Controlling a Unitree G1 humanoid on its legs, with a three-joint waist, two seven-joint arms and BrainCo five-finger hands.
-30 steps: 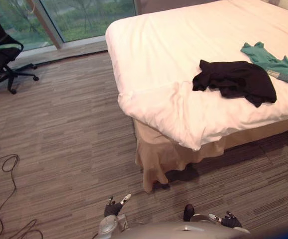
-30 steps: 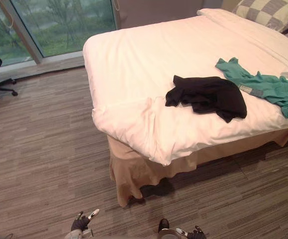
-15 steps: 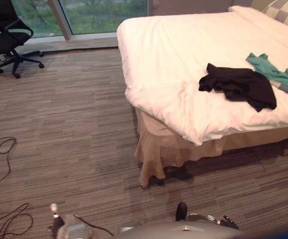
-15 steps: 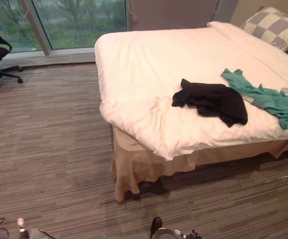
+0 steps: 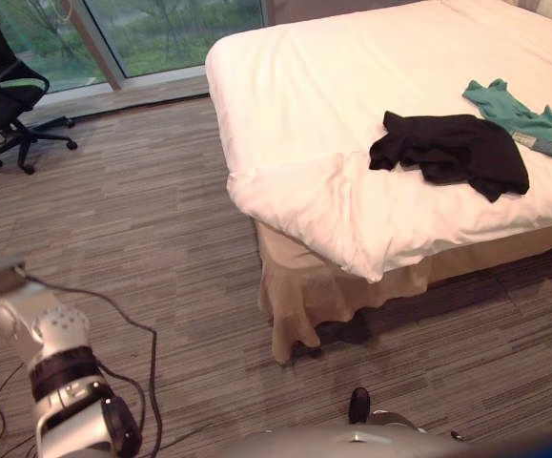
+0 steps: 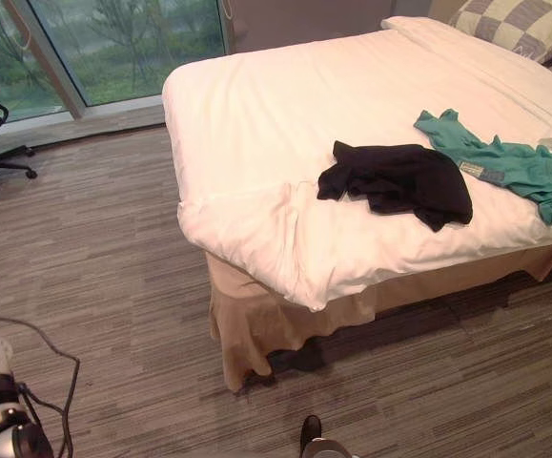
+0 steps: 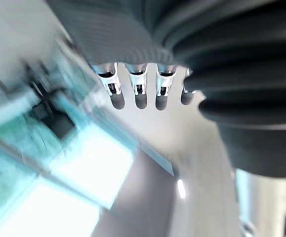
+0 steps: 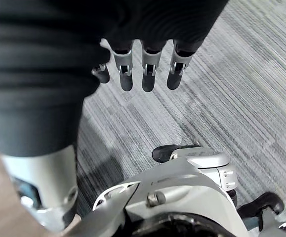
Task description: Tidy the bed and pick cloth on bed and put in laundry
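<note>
A crumpled black cloth (image 5: 452, 153) lies on the white duvet of the bed (image 5: 333, 86), near its front edge. Just beyond it to the right lies a teal garment (image 6: 504, 162), spread out flat. My left arm is raised at the lower left of the eye views, far from the bed. In the left wrist view my left hand (image 7: 140, 91) has its fingers relaxed and holds nothing, with a window behind it. My right hand (image 8: 147, 74) hangs low over the carpet with straight fingers, also holding nothing.
A tan bed skirt (image 5: 304, 296) hangs to the striped grey carpet at the bed's near corner. Checked pillows (image 6: 514, 24) lie at the head of the bed. A black office chair (image 5: 4, 91) stands by the glass wall (image 5: 161, 29) at the far left.
My left arm has swung up from low by my body to the lower left of the eye views. The camera has shifted, and the cloths have not moved on the bed.
</note>
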